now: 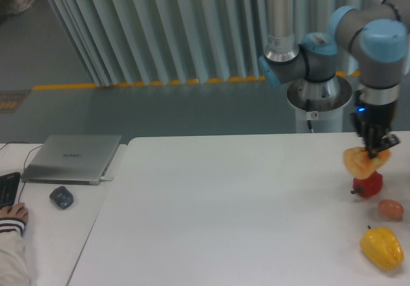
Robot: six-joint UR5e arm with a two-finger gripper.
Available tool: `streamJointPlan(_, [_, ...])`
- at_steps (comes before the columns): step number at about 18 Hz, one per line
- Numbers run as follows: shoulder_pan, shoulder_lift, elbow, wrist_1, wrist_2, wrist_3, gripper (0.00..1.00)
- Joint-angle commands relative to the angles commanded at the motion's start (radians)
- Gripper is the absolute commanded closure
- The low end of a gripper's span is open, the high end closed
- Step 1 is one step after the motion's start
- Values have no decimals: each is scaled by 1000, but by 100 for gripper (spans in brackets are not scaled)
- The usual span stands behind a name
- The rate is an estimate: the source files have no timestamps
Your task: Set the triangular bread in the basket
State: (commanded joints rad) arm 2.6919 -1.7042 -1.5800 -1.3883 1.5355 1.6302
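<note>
Above red pepper (pixel 368 185): fingers (pixel 375 146) clamped on triangular bread (pixel 362 162); egg-shaped thing (pixel 390 209), yellow pepper (pixel 382 248) nearby.

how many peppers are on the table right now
2. A red pepper sits near the table's right edge, partly behind the triangular bread held up in the gripper. A yellow pepper lies nearer the camera, at the right front corner.

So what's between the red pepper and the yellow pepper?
The camera view shows a small brownish egg-shaped thing between the red pepper and the yellow pepper.
</note>
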Motion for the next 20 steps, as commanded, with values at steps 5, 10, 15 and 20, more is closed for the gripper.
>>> streamJointPlan(5, [101,-21,14,0,3,140,100])
streamJointPlan(10, [222,-29,14,5,8,331,100])
streamJointPlan(15, [347,-78,12,20,5,562,100])
streamJointPlan(20, [359,-91,14,49,5,612,65])
